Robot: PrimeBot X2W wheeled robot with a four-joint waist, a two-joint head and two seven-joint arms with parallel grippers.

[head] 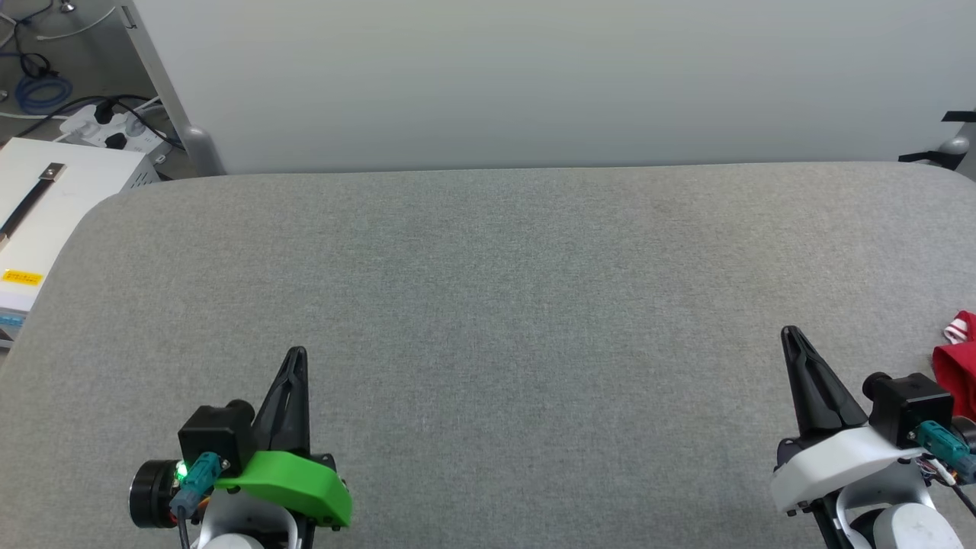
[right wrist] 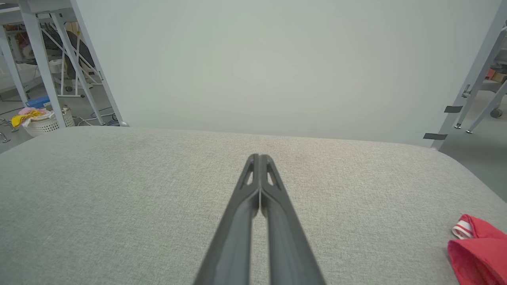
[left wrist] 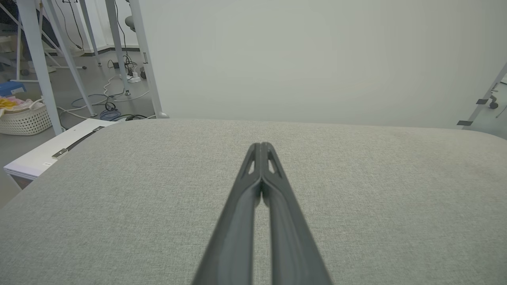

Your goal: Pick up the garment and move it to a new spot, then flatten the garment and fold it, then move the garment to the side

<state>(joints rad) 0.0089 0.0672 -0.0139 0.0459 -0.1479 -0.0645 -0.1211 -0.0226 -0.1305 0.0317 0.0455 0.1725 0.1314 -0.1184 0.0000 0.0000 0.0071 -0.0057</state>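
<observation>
The left claw (head: 296, 352) and the right claw (head: 789, 332) are both pressed together on nothing above the counter (head: 488, 267), and the garment (head: 957, 366) lies at the counter's far right edge, beside the right claw. That fits a shirt waiting to be fetched or one already set aside, so I judge no next move settled. The right wrist view gives its striped trim close up, while the left wrist view takes in a basket (left wrist: 24, 118) on the floor.

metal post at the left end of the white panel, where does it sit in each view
Head view: the metal post slants down the upper left corner, its foot at the grey table's far left corner.
Left wrist view: the post runs down the upper left, along the panel's left edge.
Right wrist view: the post is further left, again along that edge.
Shared landmark: the white panel behind the table.
</observation>
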